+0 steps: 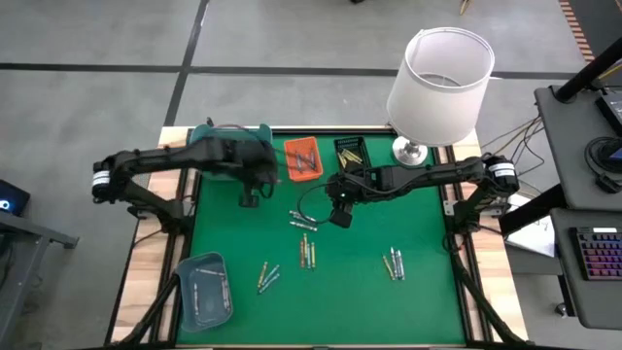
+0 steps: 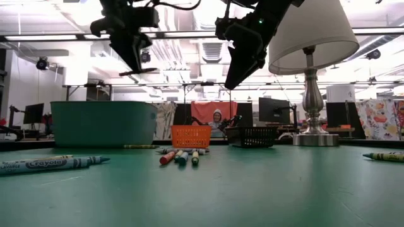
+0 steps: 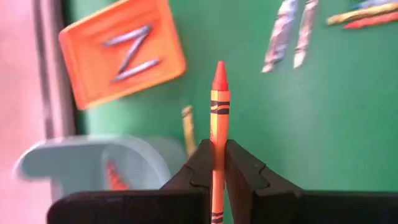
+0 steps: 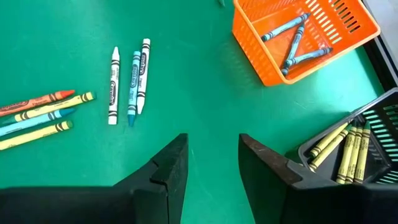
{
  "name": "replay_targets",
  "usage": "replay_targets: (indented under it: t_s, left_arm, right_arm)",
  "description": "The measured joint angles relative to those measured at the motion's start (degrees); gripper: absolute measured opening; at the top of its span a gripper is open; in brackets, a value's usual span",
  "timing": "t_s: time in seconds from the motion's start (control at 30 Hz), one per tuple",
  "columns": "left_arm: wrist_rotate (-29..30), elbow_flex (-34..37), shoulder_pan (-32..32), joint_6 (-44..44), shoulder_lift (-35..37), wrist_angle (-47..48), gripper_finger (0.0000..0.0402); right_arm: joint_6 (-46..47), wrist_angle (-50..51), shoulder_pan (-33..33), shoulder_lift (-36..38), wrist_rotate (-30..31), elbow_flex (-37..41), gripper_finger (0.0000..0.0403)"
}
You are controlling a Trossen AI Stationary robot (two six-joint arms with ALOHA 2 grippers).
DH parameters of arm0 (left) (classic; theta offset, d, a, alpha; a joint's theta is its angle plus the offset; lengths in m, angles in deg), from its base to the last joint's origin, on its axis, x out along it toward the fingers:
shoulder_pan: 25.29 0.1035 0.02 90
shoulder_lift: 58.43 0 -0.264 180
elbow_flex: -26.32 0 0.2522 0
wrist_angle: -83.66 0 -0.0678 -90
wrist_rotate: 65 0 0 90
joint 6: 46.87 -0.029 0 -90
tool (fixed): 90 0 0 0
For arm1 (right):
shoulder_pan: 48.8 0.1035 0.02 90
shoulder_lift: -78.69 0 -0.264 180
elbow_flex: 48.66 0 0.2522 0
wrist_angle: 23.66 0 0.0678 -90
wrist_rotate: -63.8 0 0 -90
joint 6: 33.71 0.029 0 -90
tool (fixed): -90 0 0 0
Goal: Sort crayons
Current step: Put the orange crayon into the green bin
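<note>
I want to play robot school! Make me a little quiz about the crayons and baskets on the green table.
1. True or false: the left gripper has its jaws shut on an orange-red crayon.
2. Which colour are the crayons in the orange basket? A) yellow B) blue C) red
3. Fill in: the yellow crayons lie in the ____ basket.

Key:
1. True. The crayon sticks out past the closed jaws.
2. B. Blue crayons lie in it.
3. Black. Meanwhile the right gripper hangs open above the green mat, holding nothing.
</note>
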Motion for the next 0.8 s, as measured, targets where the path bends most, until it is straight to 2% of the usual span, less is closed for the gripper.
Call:
replay_targets:
  t_s: [0.13, 0.37, 0.47, 0.57, 0.8]
  left_arm:
    - [1.14, -0.47, 7.89, -3.38, 2.2, 2.11, 0.0001]
    - [1.76, 3.37, 27.23, -9.28, 0.4, 3.01, 0.0001]
    - [6.44, 4.66, 33.39, -5.8, -2.78, 2.45, 0.0001]
    - [12.33, 4.64, 35.85, -1.01, -6.16, 2.6, 0.0002]
    - [12.65, 4.66, 36.25, -1.29, -11.85, 1.7, 0.0023]
  right_arm:
    - [0.0, -0.19, -0.02, 0.0, 0.0, 0.02, 0.0128]
    - [-0.67, -1.5, -0.02, 0.0, 0.0, 0.04, 0.0128]
    - [-0.81, -2.0, -0.02, 0.0, 0.0, 0.06, 0.0128]
    - [-1.08, -2.01, -0.02, 0.0, 0.0, 0.06, 0.0128]
    - [-1.64, -2.05, -0.02, -0.02, 0.0, 0.06, 0.0128]
